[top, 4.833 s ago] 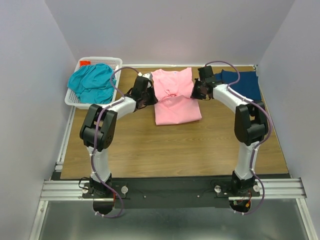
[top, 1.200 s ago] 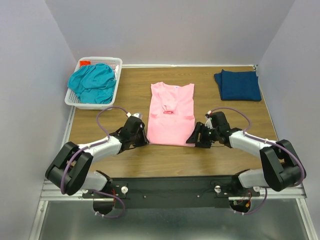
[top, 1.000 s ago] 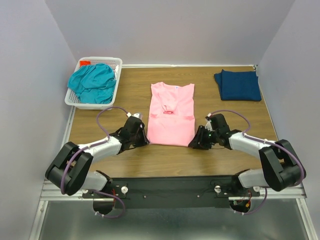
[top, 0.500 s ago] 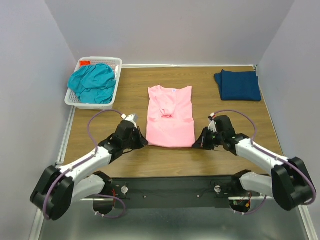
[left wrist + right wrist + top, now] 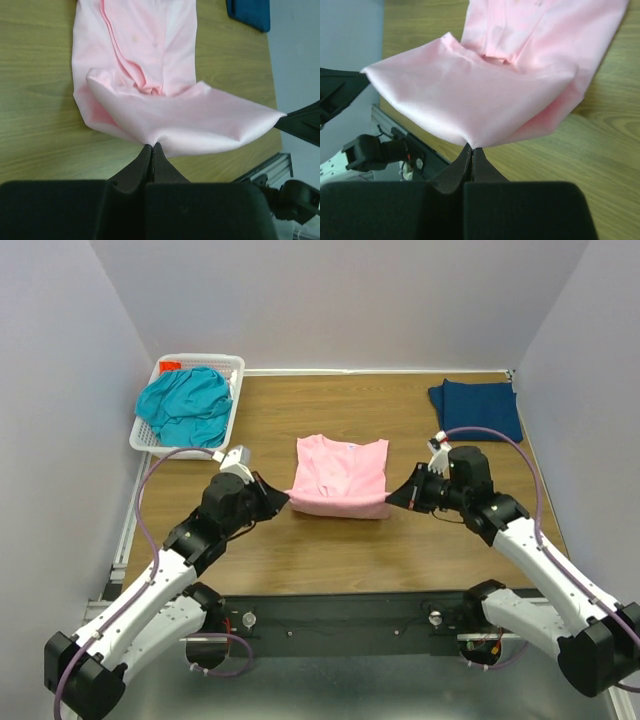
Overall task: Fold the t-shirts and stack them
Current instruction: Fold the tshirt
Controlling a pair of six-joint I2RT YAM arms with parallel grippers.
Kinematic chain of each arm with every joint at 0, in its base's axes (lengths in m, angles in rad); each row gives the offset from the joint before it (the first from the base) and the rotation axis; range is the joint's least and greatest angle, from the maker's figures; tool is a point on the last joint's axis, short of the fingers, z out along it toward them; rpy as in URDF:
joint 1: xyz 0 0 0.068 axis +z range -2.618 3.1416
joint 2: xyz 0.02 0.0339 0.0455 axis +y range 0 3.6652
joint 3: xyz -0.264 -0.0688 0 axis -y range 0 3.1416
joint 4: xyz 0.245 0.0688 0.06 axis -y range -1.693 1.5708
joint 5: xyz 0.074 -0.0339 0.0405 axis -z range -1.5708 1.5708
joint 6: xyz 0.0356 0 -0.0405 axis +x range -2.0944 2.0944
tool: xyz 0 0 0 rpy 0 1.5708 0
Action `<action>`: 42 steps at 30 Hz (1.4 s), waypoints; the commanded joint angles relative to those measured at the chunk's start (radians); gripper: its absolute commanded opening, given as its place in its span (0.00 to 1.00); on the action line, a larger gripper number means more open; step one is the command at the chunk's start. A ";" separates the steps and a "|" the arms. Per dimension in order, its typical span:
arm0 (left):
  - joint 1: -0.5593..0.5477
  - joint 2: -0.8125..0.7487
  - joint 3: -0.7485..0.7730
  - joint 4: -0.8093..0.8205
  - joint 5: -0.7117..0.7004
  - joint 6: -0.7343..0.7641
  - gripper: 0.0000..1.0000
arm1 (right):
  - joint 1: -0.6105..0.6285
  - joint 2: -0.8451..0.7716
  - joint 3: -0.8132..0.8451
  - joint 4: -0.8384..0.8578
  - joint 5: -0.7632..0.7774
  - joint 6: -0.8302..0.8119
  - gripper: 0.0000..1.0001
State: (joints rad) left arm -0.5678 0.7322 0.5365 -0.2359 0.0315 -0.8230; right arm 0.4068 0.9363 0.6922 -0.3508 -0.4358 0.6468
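The light pink t-shirt point(image 5: 340, 475) lies at the table's middle, its near hem lifted off the wood and stretched between both grippers. My left gripper point(image 5: 283, 498) is shut on the hem's left corner; in the left wrist view point(image 5: 152, 145) the cloth point(image 5: 165, 100) bulges above the tips. My right gripper point(image 5: 392, 498) is shut on the right corner, and in the right wrist view point(image 5: 472, 147) the pink cloth point(image 5: 485, 95) hangs from it. The navy t-shirt point(image 5: 477, 409) lies folded at the back right. The teal t-shirt point(image 5: 185, 403) is heaped in the basket.
The white lattice basket point(image 5: 232, 365) stands at the back left corner. Bare wood table point(image 5: 340, 550) lies in front of the pink shirt. Grey walls close in on three sides.
Both grippers have risen and moved away from me with the pink shirt's near hem, lifting it off the table. The shirt now looks shorter, its near part doubling over the far part.
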 commanded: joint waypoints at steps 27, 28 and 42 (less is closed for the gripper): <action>0.238 0.751 0.549 0.201 0.105 0.180 0.00 | -0.180 0.493 0.383 0.001 0.121 -0.090 0.01; 0.241 0.772 0.563 0.201 0.110 0.183 0.00 | -0.183 0.502 0.391 0.037 0.114 -0.090 0.01; 0.266 1.142 0.830 0.169 0.171 0.223 0.00 | -0.227 0.843 0.584 0.070 0.101 -0.091 0.01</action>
State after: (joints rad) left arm -0.3141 1.8225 1.3067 -0.0521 0.1959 -0.6296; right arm 0.1944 1.7142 1.2098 -0.3077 -0.3489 0.5671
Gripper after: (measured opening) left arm 0.006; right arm 0.011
